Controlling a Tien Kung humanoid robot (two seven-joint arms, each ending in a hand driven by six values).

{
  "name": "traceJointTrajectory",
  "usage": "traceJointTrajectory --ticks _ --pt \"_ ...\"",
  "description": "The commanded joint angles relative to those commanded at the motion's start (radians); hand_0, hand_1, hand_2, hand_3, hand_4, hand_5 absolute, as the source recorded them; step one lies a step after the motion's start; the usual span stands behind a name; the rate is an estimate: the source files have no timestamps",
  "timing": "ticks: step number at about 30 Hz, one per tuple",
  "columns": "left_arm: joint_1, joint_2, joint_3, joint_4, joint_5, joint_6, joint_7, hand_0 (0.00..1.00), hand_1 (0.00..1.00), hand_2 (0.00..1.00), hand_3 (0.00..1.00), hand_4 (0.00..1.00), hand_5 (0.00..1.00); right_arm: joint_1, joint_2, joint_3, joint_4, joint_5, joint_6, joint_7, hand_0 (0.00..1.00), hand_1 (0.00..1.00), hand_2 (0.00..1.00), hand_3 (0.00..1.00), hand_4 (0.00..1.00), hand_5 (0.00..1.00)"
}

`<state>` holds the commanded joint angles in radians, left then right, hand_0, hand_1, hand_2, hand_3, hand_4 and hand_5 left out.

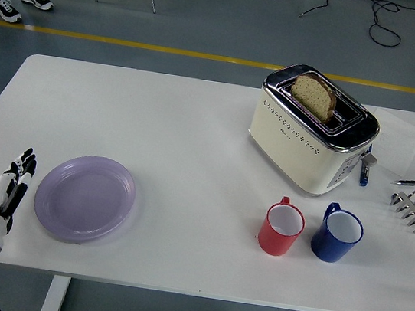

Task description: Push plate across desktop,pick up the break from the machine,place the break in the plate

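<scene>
Plate [85,198] lies left of mugs [281,229]; toaster [313,130] stands behind them.

Single head view, high on robot's side, looking forward and down; most of white rectangular tabletop [196,123] in frame, grey floor beyond far edge.
</scene>
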<state>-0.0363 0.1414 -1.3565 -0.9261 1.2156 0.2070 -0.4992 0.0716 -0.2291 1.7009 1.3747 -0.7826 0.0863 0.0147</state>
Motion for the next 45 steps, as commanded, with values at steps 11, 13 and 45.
traceJointTrajectory --ticks 11,13,45 --pt "-0.012 0.001 0.026 0.006 -0.021 -0.019 0.010 0.899 0.906 0.998 0.998 0.595 0.998 0.008 0.005 0.006 0.003 0.001 0.000 0.000 0.951 0.854 0.879 0.863 0.595 0.679" --pt "-0.013 0.000 0.028 0.005 -0.024 -0.020 0.009 0.899 0.906 0.998 0.998 0.595 0.998 0.008 0.006 0.004 0.002 0.001 0.000 0.000 0.951 0.854 0.879 0.863 0.595 0.679" --pt "-0.019 -0.009 0.047 0.006 -0.046 -0.001 0.001 0.873 0.896 0.998 0.998 0.590 0.998 0.017 0.014 0.003 0.004 0.001 0.000 0.000 0.950 0.854 0.876 0.864 0.596 0.677"
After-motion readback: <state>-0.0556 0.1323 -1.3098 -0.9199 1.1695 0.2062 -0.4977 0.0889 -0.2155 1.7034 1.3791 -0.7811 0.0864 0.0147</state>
